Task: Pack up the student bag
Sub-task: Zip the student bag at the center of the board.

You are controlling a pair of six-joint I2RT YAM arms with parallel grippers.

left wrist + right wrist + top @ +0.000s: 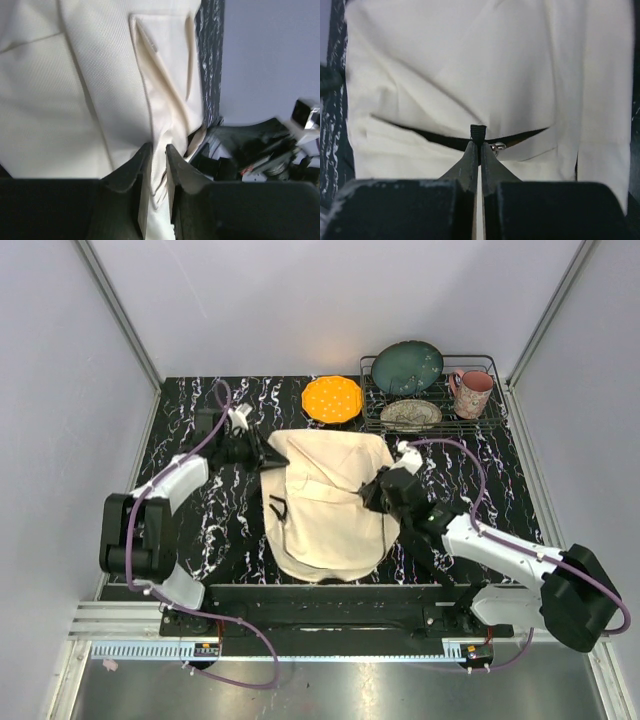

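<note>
At the near edge of the table point(230, 540), the rounded bottom of the student bag point(325, 510) lies just short of the rim, between the two arm bases. It runs lengthwise along the middle of the table, its raised far end broad and squared. Strips of dark marbled tabletop show on both sides of it, the left strip wider than the right.

On the right half of the bag, the right gripper point(479, 145) has its fingers pressed together on the black zipper pull point(478, 132), at a dark zipper slit that runs across the cloth. At the bag's far left corner, the left gripper point(157, 150) has its fingers narrowly apart with a fold of cream fabric in the gap. I cannot tell whether they press that fold.

Just beyond the bag's far edge sits an orange plate point(332, 399), close to the cloth. To its right, in the far right corner, a wire rack point(492, 365) holds a green plate point(408, 367), a patterned plate point(411, 414) and a pink mug point(472, 393). Pale walls point(60, 440) close in the table's left, right and far edges.
</note>
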